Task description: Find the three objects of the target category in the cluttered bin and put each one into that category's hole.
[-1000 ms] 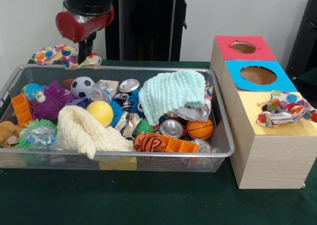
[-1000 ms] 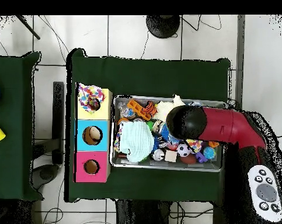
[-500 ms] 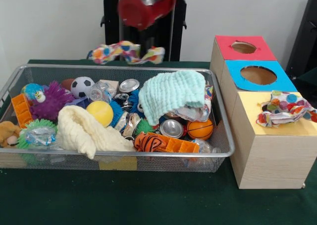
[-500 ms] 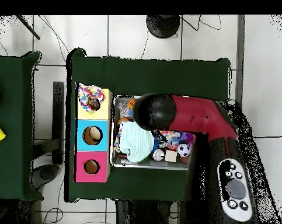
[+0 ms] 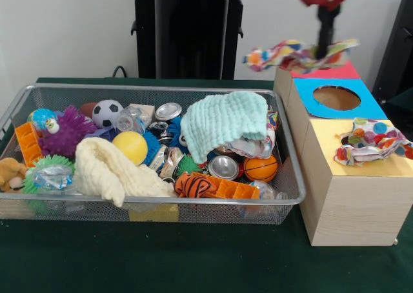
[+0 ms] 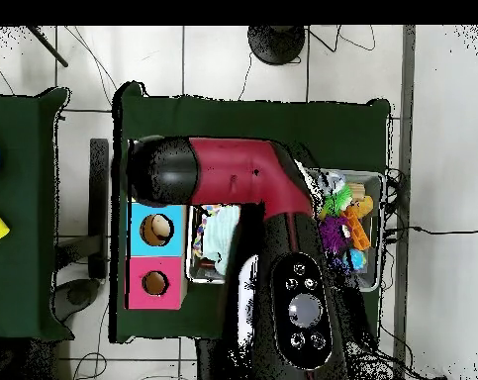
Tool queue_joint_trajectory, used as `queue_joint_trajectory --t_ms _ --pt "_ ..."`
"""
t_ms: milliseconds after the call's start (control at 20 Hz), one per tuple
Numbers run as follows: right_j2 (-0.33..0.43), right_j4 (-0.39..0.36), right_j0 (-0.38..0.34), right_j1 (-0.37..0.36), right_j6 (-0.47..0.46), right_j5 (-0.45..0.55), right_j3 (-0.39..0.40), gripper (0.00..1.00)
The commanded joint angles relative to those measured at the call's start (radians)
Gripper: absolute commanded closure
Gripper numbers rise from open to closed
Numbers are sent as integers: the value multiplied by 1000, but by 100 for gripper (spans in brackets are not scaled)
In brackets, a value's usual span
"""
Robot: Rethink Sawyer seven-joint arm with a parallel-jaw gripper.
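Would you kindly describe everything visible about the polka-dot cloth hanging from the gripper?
The polka-dot cloth is a soft white fabric piece with orange, blue, green and pink dots. It hangs crumpled and stretched sideways from the gripper, in the air over the yellow-topped box, touching nothing else that shows. The overhead view hides it under the arm.
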Motion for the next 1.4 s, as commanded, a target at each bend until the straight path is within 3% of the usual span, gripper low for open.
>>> queue_joint_trajectory --t_ms 50,250,400,800,900,1200,1400 --pt "-36 70 69 110 484 137 -202 100" --pt "-54 81 103 246 552 198 -439 100" --pt "-66 76 107 323 569 178 -545 100" --pt "-76 45 105 390 590 199 -629 100" --pt "-78 33 101 386 554 200 -606 100" --pt "-100 34 82 292 484 200 -426 100" --pt "-113 29 91 268 454 236 -391 100"
